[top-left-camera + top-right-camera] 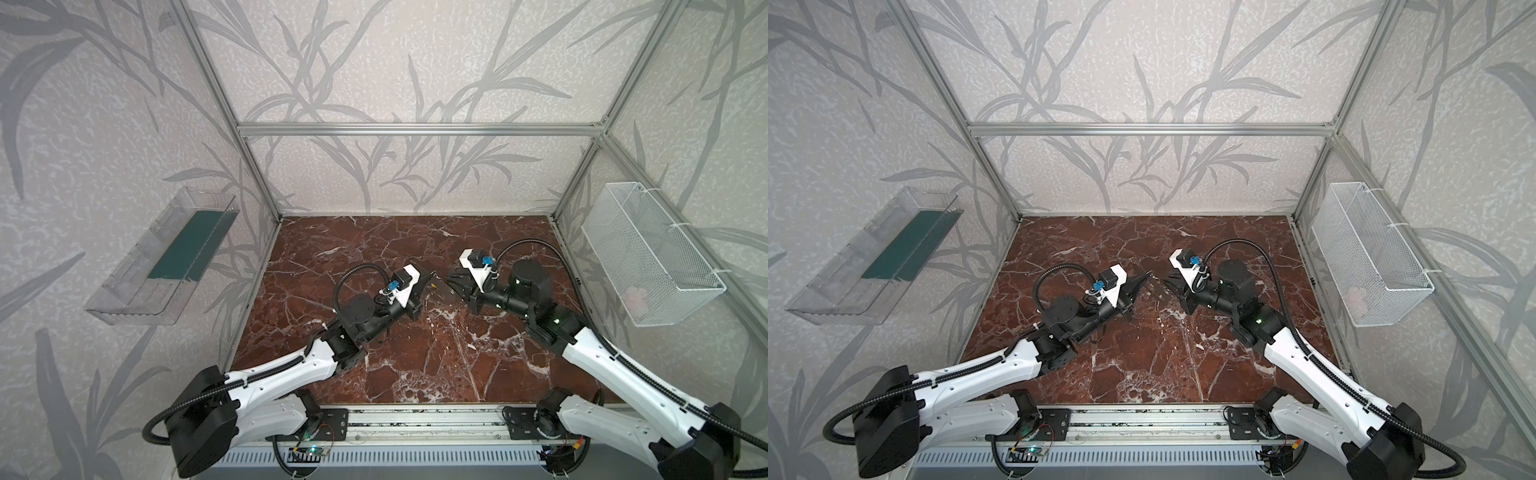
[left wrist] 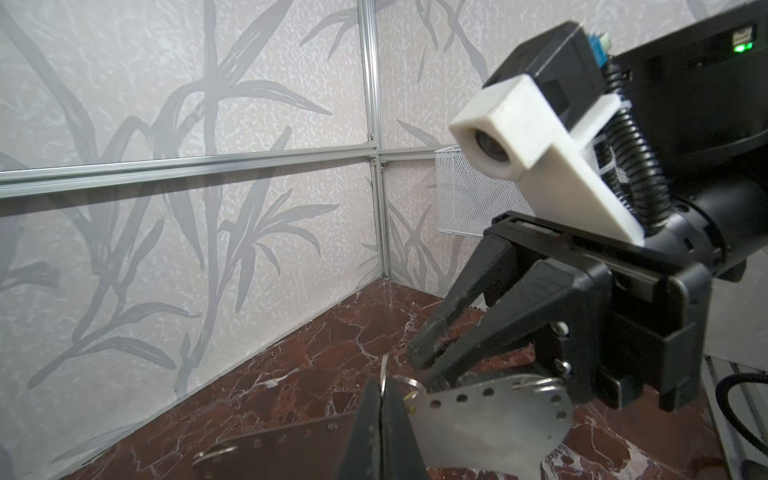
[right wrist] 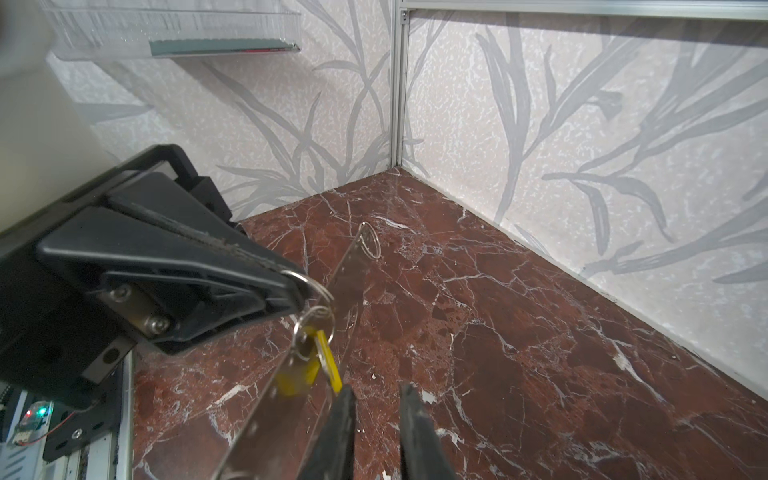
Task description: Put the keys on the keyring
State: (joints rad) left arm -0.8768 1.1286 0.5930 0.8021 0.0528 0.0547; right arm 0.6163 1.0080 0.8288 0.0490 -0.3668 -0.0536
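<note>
The keys, a pale flat piece (image 2: pixel 478 419) with small holes along its rim, hang in the air between both arms. They show dimly in both top views (image 1: pixel 446 293) (image 1: pixel 1160 293) and edge-on in the right wrist view (image 3: pixel 349 266). My left gripper (image 2: pixel 381 386) (image 1: pixel 432 282) is shut on the keyring (image 3: pixel 309 284), a thin silver ring whose yellow tag (image 3: pixel 322 365) dangles against the piece. My right gripper (image 3: pixel 376 390) (image 1: pixel 451 286) is open, with only floor between its fingers. The piece passes beside it, outside the gap.
Another small silver ring (image 3: pixel 371 241) sits at the piece's far end. A clear plastic shelf (image 1: pixel 166 257) hangs on the left wall and a white wire basket (image 1: pixel 648 253) on the right wall. Below lies the red marble floor (image 1: pixel 415 353), with walls on three sides.
</note>
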